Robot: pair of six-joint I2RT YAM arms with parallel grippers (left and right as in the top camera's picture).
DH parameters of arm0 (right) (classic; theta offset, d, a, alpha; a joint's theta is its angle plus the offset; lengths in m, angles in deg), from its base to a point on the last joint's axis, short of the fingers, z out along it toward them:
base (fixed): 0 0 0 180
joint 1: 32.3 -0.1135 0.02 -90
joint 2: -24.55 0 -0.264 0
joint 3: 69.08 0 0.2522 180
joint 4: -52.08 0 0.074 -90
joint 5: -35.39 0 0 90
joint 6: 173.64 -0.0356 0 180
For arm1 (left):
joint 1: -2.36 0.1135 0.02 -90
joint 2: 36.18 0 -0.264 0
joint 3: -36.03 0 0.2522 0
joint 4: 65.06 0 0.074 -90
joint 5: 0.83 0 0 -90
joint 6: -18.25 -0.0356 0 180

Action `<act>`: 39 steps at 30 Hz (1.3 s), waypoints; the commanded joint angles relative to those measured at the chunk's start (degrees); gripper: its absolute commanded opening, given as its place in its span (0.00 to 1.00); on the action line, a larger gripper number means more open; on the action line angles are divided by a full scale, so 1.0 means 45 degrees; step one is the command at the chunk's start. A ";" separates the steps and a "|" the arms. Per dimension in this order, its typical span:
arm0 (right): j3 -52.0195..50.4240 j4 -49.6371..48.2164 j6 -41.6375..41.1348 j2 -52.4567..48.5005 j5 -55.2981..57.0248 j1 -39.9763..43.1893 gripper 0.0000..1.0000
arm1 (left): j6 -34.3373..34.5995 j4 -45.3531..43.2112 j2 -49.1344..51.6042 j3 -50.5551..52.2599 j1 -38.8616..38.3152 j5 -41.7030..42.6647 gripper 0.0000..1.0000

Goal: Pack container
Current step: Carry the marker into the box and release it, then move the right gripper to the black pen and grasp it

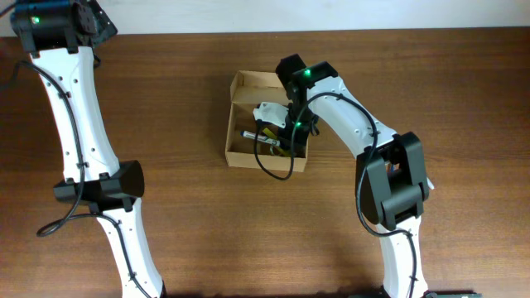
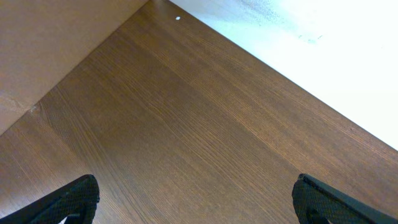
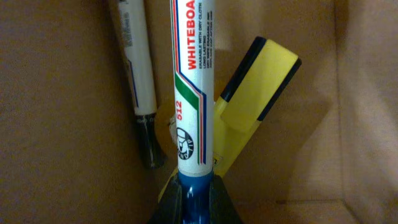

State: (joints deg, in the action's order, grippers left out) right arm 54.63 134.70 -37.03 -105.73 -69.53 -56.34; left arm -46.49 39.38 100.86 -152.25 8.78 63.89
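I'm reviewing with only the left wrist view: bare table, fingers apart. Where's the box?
Observer: The box sits mid-table, open, with the right gripper inside it.
Operator: Is it holding anything?
Observer: Yes, the right wrist view shows it clamped on a whiteboard marker by its blue end.
Operator: Anything else in there?
Observer: A yellow tool and a second pen are in the box beside it.

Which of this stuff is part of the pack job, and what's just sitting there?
In the job: container; whiteboard marker, pinched in the right gripper; yellow tool and black-tipped pen, both inside it.
Just there: left gripper, open above the table, holding nothing.
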 commanded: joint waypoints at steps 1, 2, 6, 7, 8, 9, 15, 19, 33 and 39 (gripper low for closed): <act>0.0039 -0.0068 -0.0675 -0.0058 -0.0073 0.0019 0.21 | -0.0112 0.0015 -0.0432 0.0058 0.0087 -0.0010 1.00; 0.0146 -0.0073 -0.0957 -0.0053 0.0019 0.0019 0.36 | -0.0112 0.0015 -0.0432 0.0063 0.0087 -0.0010 1.00; 0.1107 0.0510 -0.1962 0.0019 0.0529 0.0019 0.47 | -0.0117 0.0019 -0.0432 0.0058 0.0087 -0.0010 1.00; 0.1467 0.0782 -0.2152 0.0097 0.0748 0.0019 0.47 | -0.0117 0.0019 -0.0432 0.0058 0.0087 -0.0010 1.00; 0.1865 0.1035 -0.2395 0.0170 0.1001 0.0010 0.47 | -0.0112 0.0015 -0.0432 0.0063 0.0087 -0.0005 1.00; 0.2370 0.1273 -0.2739 0.0325 0.1292 0.0010 0.47 | -0.0112 0.0019 -0.0432 0.0063 0.0087 -0.0010 1.00; 0.4726 0.2089 -0.4872 0.1870 0.3283 0.0063 0.50 | -0.0117 0.0019 -0.0432 0.0058 0.0087 -0.0010 1.00; 0.4590 0.2152 -0.5042 0.3827 0.3473 0.0617 0.50 | -0.0112 0.0015 -0.0432 0.0058 0.0087 -0.0010 1.00; -0.3993 -0.1112 -0.9389 0.8563 0.1535 0.6081 0.50 | -0.0117 0.0015 -0.0432 0.0058 0.0087 -0.0005 1.00; -0.7436 -0.1792 -1.2726 0.8412 0.1603 0.5965 0.52 | -0.0112 0.0015 -0.0432 0.0063 0.0087 -0.0010 1.00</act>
State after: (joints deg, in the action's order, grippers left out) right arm 26.20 127.94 -84.17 -68.50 -60.78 -28.77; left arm -46.49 39.38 100.86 -152.25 8.78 63.87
